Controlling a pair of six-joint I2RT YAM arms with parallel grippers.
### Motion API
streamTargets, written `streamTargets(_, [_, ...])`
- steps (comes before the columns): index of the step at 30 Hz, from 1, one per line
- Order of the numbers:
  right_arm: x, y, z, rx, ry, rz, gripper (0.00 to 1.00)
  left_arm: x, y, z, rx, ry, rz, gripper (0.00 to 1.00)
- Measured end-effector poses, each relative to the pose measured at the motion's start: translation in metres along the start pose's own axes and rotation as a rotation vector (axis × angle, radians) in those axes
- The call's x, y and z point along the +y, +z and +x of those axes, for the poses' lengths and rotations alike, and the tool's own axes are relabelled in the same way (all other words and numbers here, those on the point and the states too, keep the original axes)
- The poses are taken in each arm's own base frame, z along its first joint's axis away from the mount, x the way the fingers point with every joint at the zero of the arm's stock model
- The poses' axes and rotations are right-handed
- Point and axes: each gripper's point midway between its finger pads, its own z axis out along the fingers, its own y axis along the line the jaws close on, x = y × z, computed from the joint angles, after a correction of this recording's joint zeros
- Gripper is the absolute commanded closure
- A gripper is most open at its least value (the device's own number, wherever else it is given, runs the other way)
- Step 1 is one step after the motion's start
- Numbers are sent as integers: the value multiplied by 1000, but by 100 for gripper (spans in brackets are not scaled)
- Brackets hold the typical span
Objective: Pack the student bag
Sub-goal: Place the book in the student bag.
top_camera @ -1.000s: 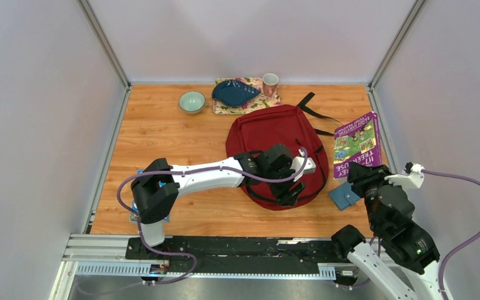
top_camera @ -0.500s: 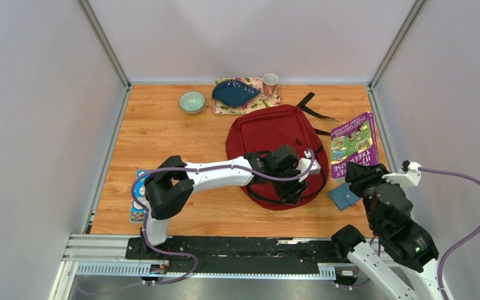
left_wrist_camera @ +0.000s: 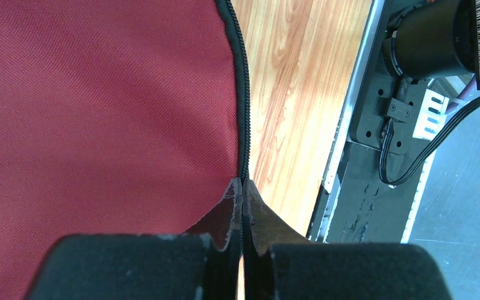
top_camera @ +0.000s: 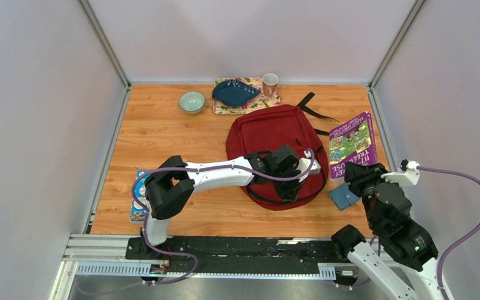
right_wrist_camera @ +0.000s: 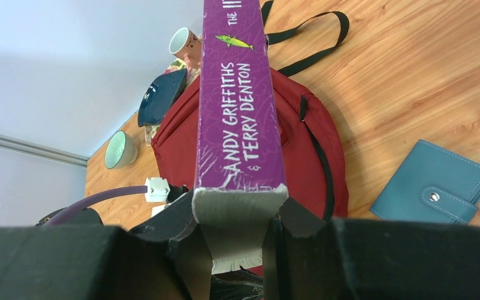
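the wooden table (top_camera: 162,144) carries everything. the student bag (top_camera: 275,134), dark red with black straps, lies flat near the table's middle, slightly to the right, with its straps trailing toward the far right corner.

the left arm reaches across from its base to the bag's near edge. the left gripper (left_wrist_camera: 242,190) has its fingers pressed together, with the tips right at the black zipper trim (left_wrist_camera: 245,94) where the red fabric meets the wood. whether anything is pinched between them cannot be told.

the right gripper (right_wrist_camera: 240,219) is clamped on the purple book (right_wrist_camera: 240,94), holding it by one end with the spine facing the wrist camera. from above, the book (top_camera: 352,145) hangs just right of the bag.

at the far edge lies a patterned placemat (top_camera: 222,109), touching the bag's top. a dark blue dish (top_camera: 234,92) rests on it. a pale green bowl (top_camera: 192,101) stands on the wood just left of the mat.

a small blue wallet (top_camera: 344,197) lies closed on the table near the bag's lower right edge. a pink cup (top_camera: 270,84) stands upright on the mat's right end.
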Motion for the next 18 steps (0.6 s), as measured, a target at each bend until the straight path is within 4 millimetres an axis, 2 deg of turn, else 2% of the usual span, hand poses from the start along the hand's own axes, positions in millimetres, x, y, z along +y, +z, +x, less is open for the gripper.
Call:
streamTargets(12, [-3,-2,1,4,-4,4,100,9,-2,-5,-14,8,-57,100])
streamTargets(18, [-11,-3,6,24,-26,30,100,14,-24,-25,-77,34,-134,100])
